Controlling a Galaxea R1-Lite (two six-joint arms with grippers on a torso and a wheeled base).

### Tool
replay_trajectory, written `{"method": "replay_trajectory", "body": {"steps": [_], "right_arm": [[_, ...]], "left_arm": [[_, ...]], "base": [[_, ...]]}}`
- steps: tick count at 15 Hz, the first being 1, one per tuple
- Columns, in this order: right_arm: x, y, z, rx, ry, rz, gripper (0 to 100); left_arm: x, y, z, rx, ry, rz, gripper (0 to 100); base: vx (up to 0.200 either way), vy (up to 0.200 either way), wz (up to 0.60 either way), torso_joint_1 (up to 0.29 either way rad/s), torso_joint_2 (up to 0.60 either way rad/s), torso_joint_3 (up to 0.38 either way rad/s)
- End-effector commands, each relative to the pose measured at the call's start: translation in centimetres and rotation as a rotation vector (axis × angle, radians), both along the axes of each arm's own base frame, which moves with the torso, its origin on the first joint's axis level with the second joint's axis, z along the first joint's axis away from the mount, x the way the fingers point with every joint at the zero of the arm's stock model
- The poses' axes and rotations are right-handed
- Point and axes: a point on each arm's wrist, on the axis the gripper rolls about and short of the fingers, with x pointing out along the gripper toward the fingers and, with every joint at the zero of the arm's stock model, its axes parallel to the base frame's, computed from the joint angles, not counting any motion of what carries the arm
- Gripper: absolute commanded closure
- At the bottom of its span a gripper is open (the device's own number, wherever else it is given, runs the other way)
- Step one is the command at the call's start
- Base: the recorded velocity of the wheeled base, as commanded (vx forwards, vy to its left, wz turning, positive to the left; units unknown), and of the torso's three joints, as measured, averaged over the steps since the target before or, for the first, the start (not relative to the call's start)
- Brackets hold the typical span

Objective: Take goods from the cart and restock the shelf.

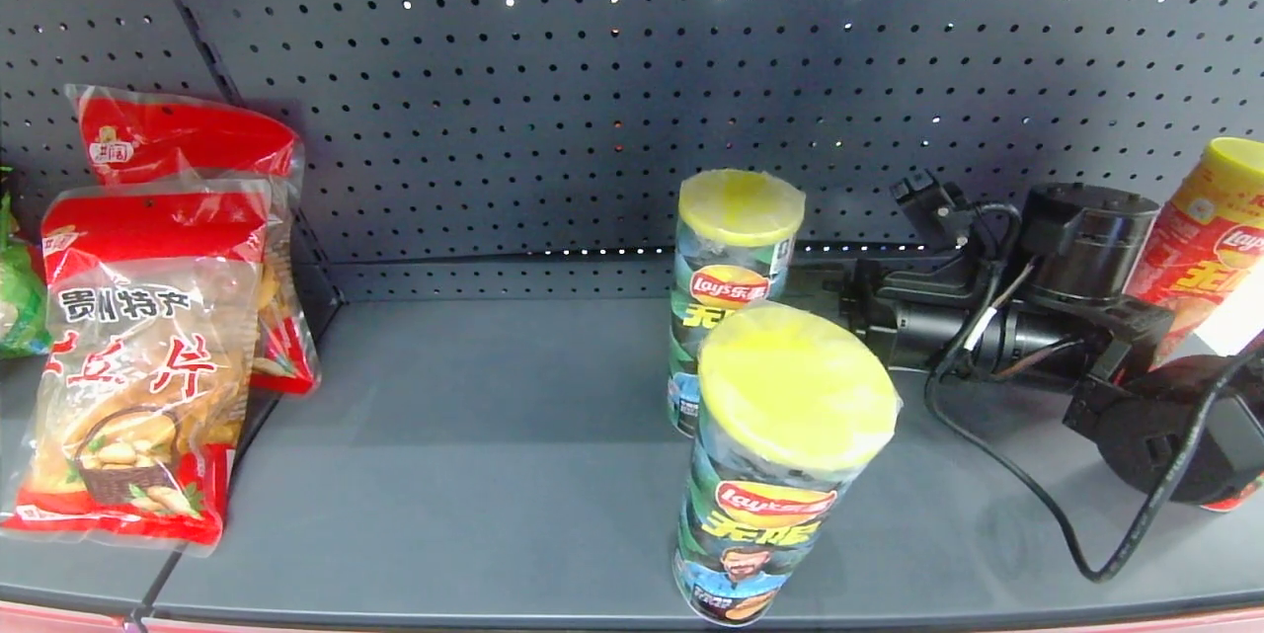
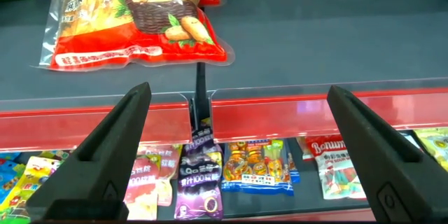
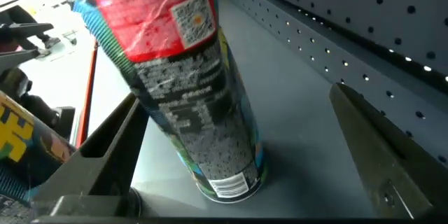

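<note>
Right wrist view puts the back green can upright between your right hand's [image 3: 234, 96] wide-open fingers [image 3: 378, 147], ungripped, so you should draw straight back off it.

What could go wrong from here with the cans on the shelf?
1. The back green can stands between the fingers of the open right hand, close to one; pulling back could tip it.
2. The front green can stands near the front edge of the shelf, with the arm's cable lying close by; a snag might push it off.
</note>
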Motion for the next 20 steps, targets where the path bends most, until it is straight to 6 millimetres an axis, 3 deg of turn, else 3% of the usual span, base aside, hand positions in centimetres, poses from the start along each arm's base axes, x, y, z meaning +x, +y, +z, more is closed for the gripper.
{"method": "replay_trajectory", "body": {"steps": [1, 10, 13, 14, 16, 20], "right_arm": [[-0.3, -0.2, 0.0, -0.001, 0.001, -0.002, 0], [-2.6, -0.8, 0.7, 0.002, -0.012, 0.010, 0], [-5.2, -2.9, 1.1, 0.005, -0.016, -0.019, 0], [-5.2, -2.9, 1.1, 0.005, -0.016, -0.019, 0], [-8.2, -4.5, 1.7, 0.016, -0.039, -0.038, 0], [-11.6, -5.5, 2.3, 0.036, -0.086, -0.004, 0]], "left_arm": [[0.0, 0.0, 0.0, 0.000, 0.001, 0.000, 0], [0.0, 0.0, 0.0, 0.000, 0.001, 0.000, 0], [0.0, 0.0, 0.0, 0.000, 0.001, 0.000, 0], [0.0, 0.0, 0.0, 0.000, 0.001, 0.000, 0], [0.0, 0.0, 0.0, 0.000, 0.001, 0.000, 0], [0.0, 0.0, 0.0, 0.000, 0.001, 0.000, 0]], "base": [[0.000, 0.000, 0.00, 0.000, 0.00, 0.000], [0.000, 0.000, 0.00, 0.000, 0.00, 0.000], [0.000, 0.000, 0.00, 0.000, 0.00, 0.000], [0.000, 0.000, 0.00, 0.000, 0.00, 0.000], [0.000, 0.000, 0.00, 0.000, 0.00, 0.000], [0.000, 0.000, 0.00, 0.000, 0.00, 0.000]]}}
